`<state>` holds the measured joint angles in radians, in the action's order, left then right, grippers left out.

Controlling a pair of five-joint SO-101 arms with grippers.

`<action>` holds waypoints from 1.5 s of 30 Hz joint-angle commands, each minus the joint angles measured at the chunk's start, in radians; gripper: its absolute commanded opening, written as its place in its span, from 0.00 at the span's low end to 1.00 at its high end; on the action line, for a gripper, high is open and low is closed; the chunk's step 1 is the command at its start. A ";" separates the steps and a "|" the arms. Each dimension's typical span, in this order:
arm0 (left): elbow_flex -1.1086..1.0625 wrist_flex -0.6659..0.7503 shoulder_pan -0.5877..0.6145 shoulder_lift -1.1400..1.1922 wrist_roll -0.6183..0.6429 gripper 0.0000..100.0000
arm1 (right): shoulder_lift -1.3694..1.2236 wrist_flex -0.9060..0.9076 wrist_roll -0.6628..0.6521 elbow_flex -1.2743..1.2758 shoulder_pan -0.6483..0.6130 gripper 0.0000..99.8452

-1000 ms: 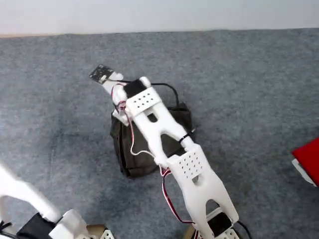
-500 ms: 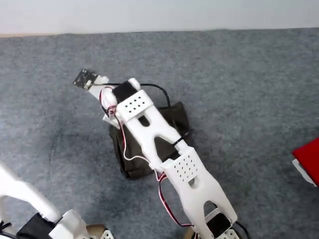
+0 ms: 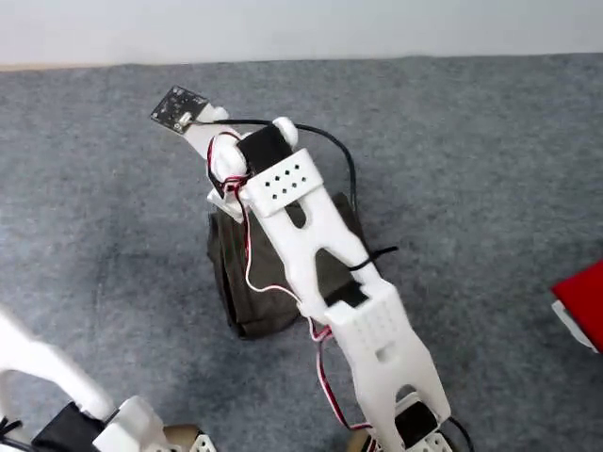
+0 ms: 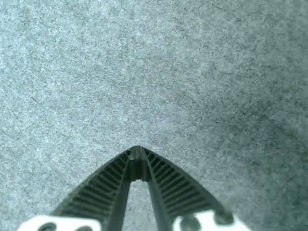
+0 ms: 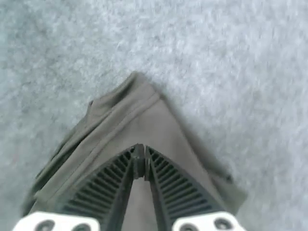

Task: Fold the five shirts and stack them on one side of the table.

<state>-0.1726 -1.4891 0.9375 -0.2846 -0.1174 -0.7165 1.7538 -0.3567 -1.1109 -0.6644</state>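
Note:
A dark brown folded shirt (image 3: 240,282) lies on the grey carpeted table, partly covered by my right arm (image 3: 311,235), which stretches over it from the near edge. In the right wrist view my right gripper (image 5: 139,166) is shut, its tips meeting just above the shirt (image 5: 139,115), near one folded corner. No cloth shows between the fingers. My left gripper (image 4: 137,163) is shut over bare grey carpet with nothing in it. The left arm (image 3: 57,377) sits at the near left corner.
A red thing (image 3: 584,301) with a white piece under it pokes in at the right edge. Bare grey carpet (image 3: 471,151) spreads to the left, right and far side of the shirt. A pale wall runs along the far edge.
The right arm's wrist rose over the shirt's far edge. The shirt and the left arm have stayed put.

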 commanded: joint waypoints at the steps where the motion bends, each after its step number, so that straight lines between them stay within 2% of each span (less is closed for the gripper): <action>1: 0.010 0.006 0.002 -0.044 -0.005 0.00 | 0.277 0.045 0.021 0.322 0.027 0.01; 11: 0.008 0.006 -0.002 -0.044 -0.003 0.00 | 0.714 0.002 0.015 1.086 0.050 0.01; 19: 0.005 0.005 -0.031 -0.044 -0.002 0.00 | 0.750 -0.294 -0.061 1.428 0.254 0.01; 25: 0.005 0.005 -0.031 -0.044 -0.002 0.00 | 0.644 -0.398 -0.084 1.485 0.346 0.01; 34: 0.005 0.005 -0.031 -0.044 -0.002 0.00 | 0.590 -0.332 -0.103 1.479 0.409 0.01; 39: 0.005 0.005 -0.031 -0.044 -0.002 0.00 | 0.728 -0.231 -0.120 1.369 0.337 0.01; 45: 0.005 0.003 -0.071 -0.044 0.002 0.00 | 0.799 -0.205 -0.089 1.283 0.142 0.01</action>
<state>-0.1726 -1.4891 0.8884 -0.2846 -0.1174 0.0215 1.5420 -0.4672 0.2363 -0.4388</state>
